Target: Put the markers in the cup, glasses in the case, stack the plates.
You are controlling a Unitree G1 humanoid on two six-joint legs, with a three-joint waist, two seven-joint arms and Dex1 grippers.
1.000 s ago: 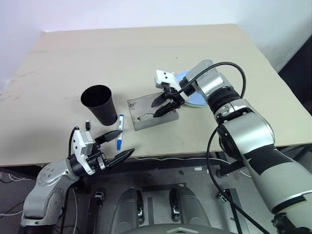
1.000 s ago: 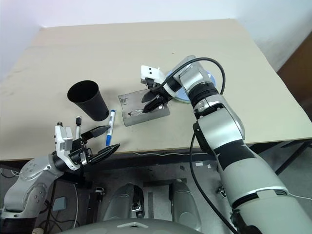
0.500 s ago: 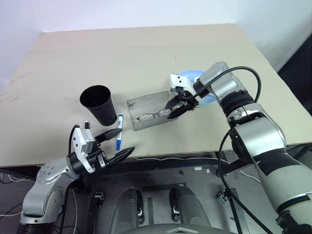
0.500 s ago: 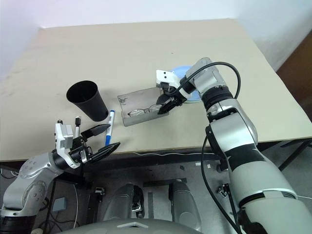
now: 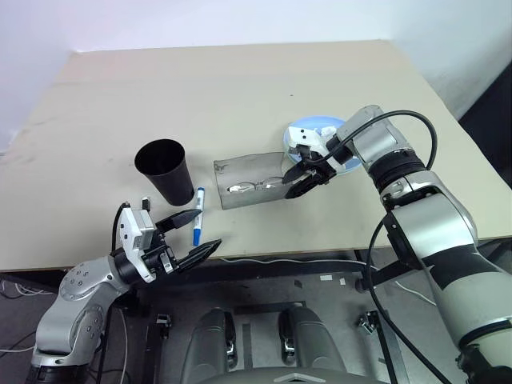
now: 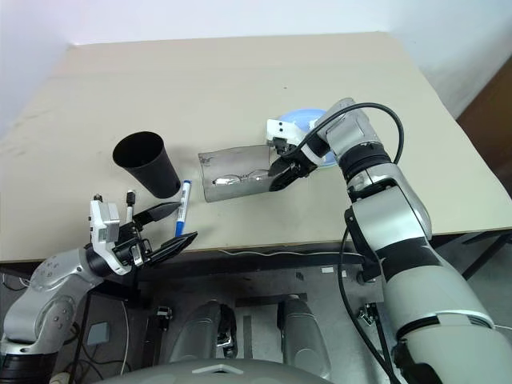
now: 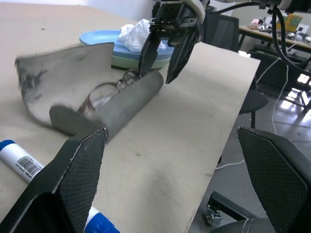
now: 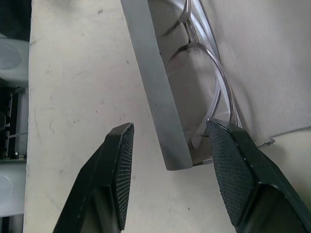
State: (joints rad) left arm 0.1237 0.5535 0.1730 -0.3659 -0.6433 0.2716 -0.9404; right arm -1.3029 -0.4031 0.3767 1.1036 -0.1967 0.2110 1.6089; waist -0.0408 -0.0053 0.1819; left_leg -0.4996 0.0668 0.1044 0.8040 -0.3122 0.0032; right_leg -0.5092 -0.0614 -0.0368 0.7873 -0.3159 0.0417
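Observation:
The grey case (image 5: 248, 170) lies open mid-table with its lid raised, and the wire-rimmed glasses (image 5: 254, 187) rest inside it. My right gripper (image 5: 289, 186) is open at the case's right end, one finger on each side of the front wall (image 8: 160, 102), without gripping it. One blue-capped marker (image 5: 197, 216) lies beside the black cup (image 5: 164, 170). The light blue plate (image 5: 310, 128) rests on a pale green plate (image 7: 127, 61). My left gripper (image 5: 206, 230) hangs open with nothing in it off the table's front edge, near the marker.
A crumpled white tissue (image 7: 136, 33) lies on the blue plate, just behind my right gripper. The beige table (image 5: 240, 88) stretches bare toward the back. Cables trail from my right arm past the table's front edge (image 5: 320, 254).
My right gripper has slid right and lower, from over the middle of the case to its right end, leaving the glasses uncovered inside. The left gripper stayed put.

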